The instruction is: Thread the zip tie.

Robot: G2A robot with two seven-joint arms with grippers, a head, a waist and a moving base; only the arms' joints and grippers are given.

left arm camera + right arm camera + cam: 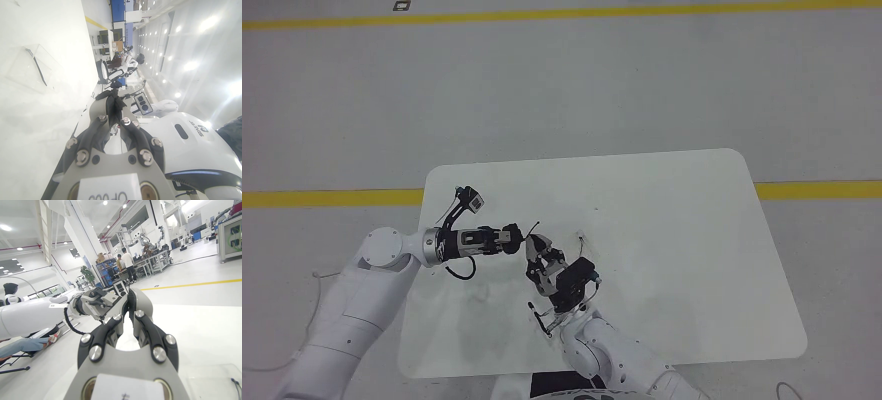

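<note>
Over the table's left half the two grippers meet tip to tip. My right gripper point(538, 248) point(129, 303) is shut on a thin black zip tie point(129, 283), whose free end point(534, 229) pokes out past the fingertips. My left gripper point(519, 238) point(113, 106) faces it from the left and is shut on a black piece that looks like the same zip tie; the exact hold is hidden. In the right wrist view the left gripper point(98, 300) sits just behind my right fingers.
A clear tray point(28, 66) point(208, 378) lies on the white table point(672, 260) just right of the grippers, with another black zip tie point(38, 68) point(582, 241) in it. The table's right half is bare. People stand at benches far behind.
</note>
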